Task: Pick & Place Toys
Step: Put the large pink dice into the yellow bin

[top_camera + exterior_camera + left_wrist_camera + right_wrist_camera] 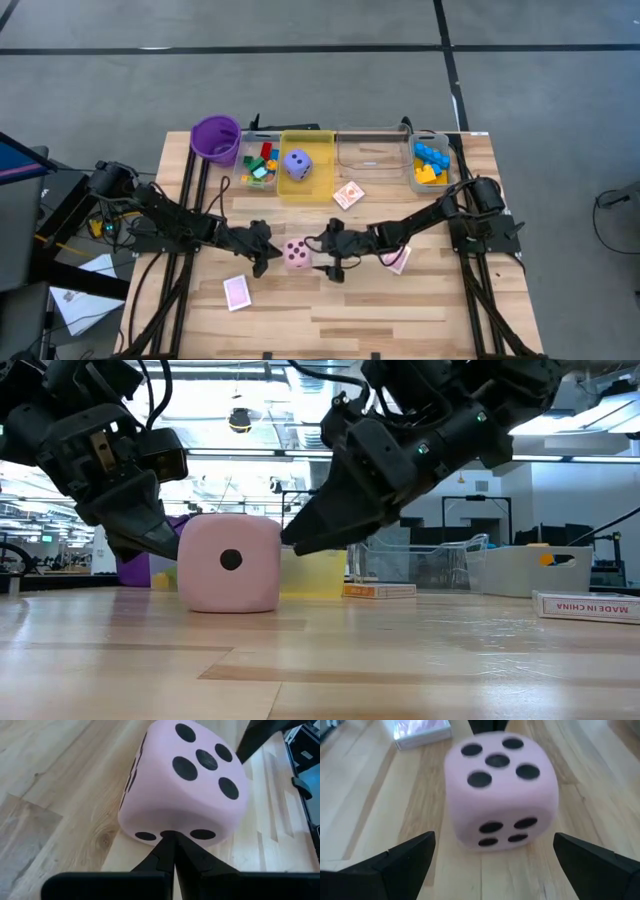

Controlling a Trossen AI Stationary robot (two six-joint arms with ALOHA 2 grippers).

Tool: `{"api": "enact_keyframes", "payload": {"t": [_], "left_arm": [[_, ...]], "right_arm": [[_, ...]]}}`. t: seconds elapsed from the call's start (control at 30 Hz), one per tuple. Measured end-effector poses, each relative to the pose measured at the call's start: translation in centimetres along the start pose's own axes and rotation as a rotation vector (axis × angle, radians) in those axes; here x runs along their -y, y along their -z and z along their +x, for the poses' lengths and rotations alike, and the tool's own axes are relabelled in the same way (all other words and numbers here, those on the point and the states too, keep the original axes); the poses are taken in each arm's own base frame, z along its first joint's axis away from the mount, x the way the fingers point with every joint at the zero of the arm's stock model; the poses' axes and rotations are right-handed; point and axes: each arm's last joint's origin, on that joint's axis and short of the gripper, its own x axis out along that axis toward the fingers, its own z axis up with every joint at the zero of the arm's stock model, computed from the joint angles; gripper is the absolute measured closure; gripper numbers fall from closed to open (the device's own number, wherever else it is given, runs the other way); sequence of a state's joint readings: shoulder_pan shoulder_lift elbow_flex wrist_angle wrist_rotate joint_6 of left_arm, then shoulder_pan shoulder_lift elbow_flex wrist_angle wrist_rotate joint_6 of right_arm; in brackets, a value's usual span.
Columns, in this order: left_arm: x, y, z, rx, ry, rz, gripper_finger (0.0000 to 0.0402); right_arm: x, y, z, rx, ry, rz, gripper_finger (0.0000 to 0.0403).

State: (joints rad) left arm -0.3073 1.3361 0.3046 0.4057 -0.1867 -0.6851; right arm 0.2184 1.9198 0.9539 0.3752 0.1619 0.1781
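Note:
A pink foam die (pixel 297 255) sits on the table between both grippers; it also shows in the low view (pixel 230 563). My left gripper (pixel 268 250) is shut, its closed tips (pixel 170 840) touching the die's (pixel 187 785) lower edge. My right gripper (pixel 325 256) is open on the die's other side, its fingers (pixel 405 857) spread wider than the die (pixel 497 790) and short of it. A purple die (pixel 297 165) lies in the yellow bin (pixel 310 137). Pink-backed cards (pixel 399 261) lie at front left (pixel 236 292), by the bins (pixel 348 195) and under the right arm.
A purple cup (pixel 216 138) stands at the back left. Beside it is a clear bin of mixed bricks (pixel 262 165), an empty clear bin (pixel 372 150), and a bin of blue and yellow bricks (pixel 431 162). Bare table lies in front.

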Motion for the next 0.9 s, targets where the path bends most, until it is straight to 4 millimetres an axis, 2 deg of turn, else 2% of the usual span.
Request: {"api": "enact_keyframes", "payload": {"t": [0.53,0.9], "left_arm": [[-1.0,-1.1,0.2,0.075,-0.064,0.015,0.0401],[-0.8,-1.7,0.1,0.143,-0.053,0.022,0.0402]], "right_arm": [[1.1,-0.5,0.2,0.034,0.021,0.002,0.0004],[0.5,-0.9,0.1,0.085,-0.005,0.02,0.0004]]}}
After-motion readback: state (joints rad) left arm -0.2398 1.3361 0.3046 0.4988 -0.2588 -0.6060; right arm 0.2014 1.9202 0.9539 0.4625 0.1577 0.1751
